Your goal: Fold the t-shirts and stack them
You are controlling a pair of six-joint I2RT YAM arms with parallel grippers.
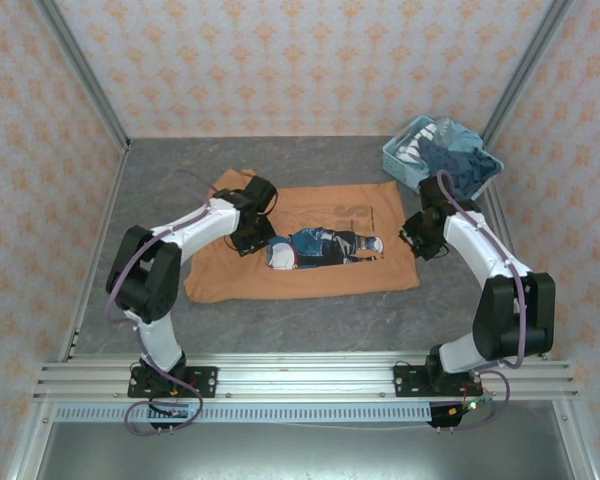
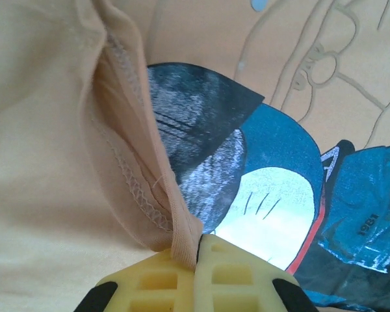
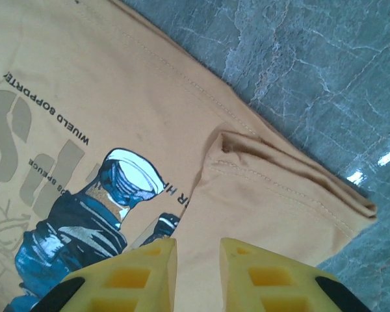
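An orange-tan t-shirt (image 1: 330, 212) lies spread on the grey table, its dark blue picture print (image 1: 320, 248) facing up. My left gripper (image 1: 265, 240) is at the shirt's left part and is shut on a stitched edge (image 2: 182, 231), which is pinched between the yellow jaws (image 2: 200, 244). My right gripper (image 1: 412, 240) hovers at the shirt's right edge. Its jaws (image 3: 198, 250) stand apart above a folded-over hem corner (image 3: 279, 188), with nothing gripped between them. Grey lettering (image 3: 26, 156) runs beside the print.
A light-blue lattice basket (image 1: 405, 160) stands at the back right, holding dark blue and pale t-shirts (image 1: 460, 160). Metal frame posts and patterned walls ring the table. Bare grey table (image 3: 325, 78) lies past the shirt's hem.
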